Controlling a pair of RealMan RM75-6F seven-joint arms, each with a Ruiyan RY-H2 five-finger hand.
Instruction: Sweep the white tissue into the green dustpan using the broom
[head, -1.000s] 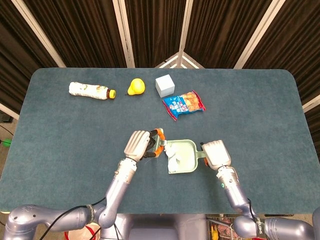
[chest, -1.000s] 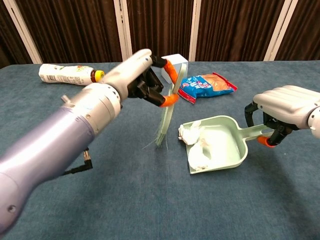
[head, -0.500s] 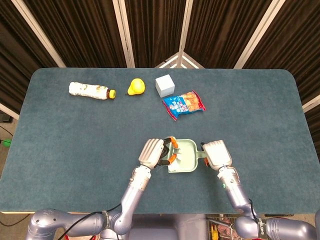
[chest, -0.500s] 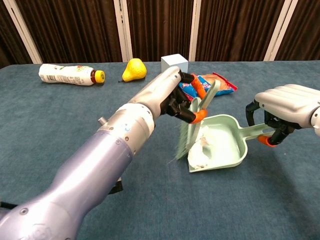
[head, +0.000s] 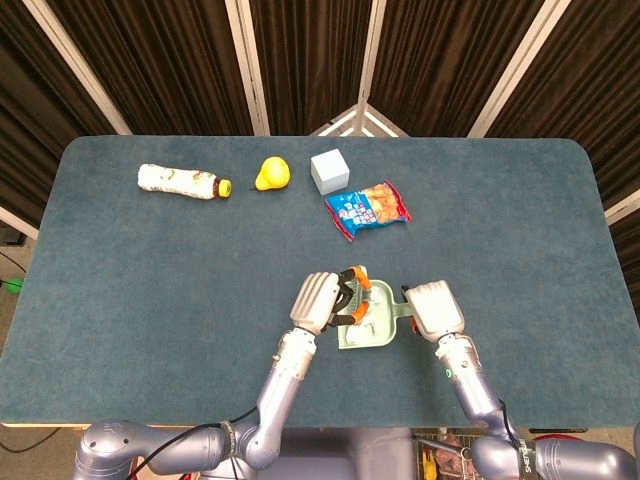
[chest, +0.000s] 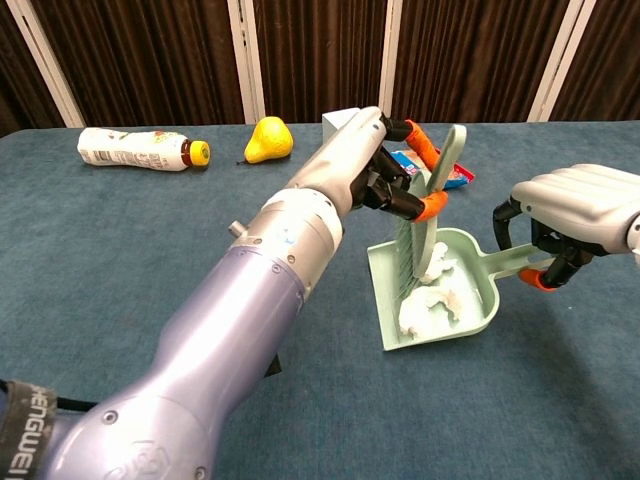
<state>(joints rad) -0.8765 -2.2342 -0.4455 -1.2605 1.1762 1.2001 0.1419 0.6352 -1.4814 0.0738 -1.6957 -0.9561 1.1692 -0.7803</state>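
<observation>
Tissue (chest: 430, 300) was already inside the green dustpan (chest: 470, 305), bunched in white clumps on the pan floor just below the left hand (chest: 385, 180) and right at the broom (chest: 425, 215) bristles. Left hand was clamped on the broom handle, fingers wrapped around it, broom standing close to upright with bristles reaching down into the pan mouth. Right hand (chest: 570, 215) was closed on the dustpan handle (chest: 520, 270), fingers curled over it, pan sitting on the table (chest: 150, 280) between the 2 hands. Head view agreed: left hand (head: 320, 300) sat over the pan's open side, right hand (head: 432, 308) at the handle end, dustpan (head: 375, 335) partly covered by the left hand and broom.

Progress judgement: sweeping part looked basically done, no white scraps seen on the table beside the left hand or outside the pan lip. Part of the pan floor was hidden behind the bristles, so couldn't confirm every piece. What looked left: maybe 1 last push to seat the tissue deeper, then lift the broom clear.

Bottle (head: 180, 181), pear (head: 271, 174), white cube (head: 330, 171) and snack bag (head: 367, 209) lay well beyond both hands, untouched.
</observation>
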